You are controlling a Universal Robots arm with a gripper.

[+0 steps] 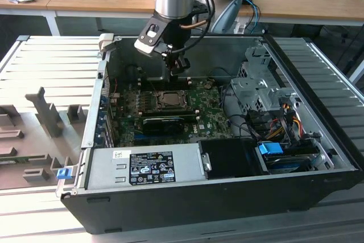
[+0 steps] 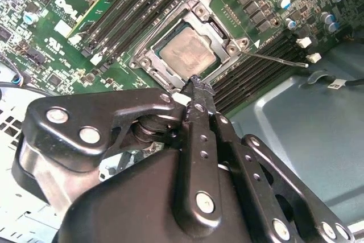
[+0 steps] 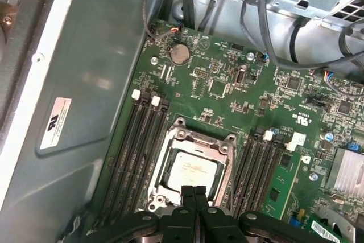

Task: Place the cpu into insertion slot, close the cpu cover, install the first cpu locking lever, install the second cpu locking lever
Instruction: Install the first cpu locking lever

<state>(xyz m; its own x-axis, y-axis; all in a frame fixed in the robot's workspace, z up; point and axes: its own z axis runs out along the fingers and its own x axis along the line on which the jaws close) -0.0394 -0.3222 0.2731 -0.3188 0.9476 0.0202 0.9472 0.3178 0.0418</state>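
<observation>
— Well, starting at the exterior view's left: what's there?

— A ribbed table [image 1: 34, 61] with grey fixture blocks [image 1: 42, 109], then the open computer case [image 1: 170, 203] with the motherboard [image 1: 213, 112] lying flat inside.

— And the chip?

— The cpu [image 1: 169, 98] sits in its socket near the middle of the board, silvery top up. The cpu cover [image 3: 200, 137] appears to lie down over it, and the chip shows through its window (I can't vouch that every edge is flat).

— The gripper?

— The gripper [image 1: 178, 73] hangs over the socket's far side. Its fingers are pressed together with nothing between them. In both wrist views the tips are at the socket's rim, but I can't tell whether they touch it.

— Further right?

— In the second wrist view a thin locking lever [image 2: 276, 58] juts free from a socket corner across the memory slots [image 2: 256, 69]. It looks unlatched. At the exterior view's right are the drive cage [image 1: 256, 83] and loose cables [image 1: 278, 123].

— What could go wrong?

— The lever is a thin springy wire, so the closed tips could slip off it and scrape the board or the slots. If the cover isn't fully seated, forcing the lever could pinch or shift the chip.
</observation>
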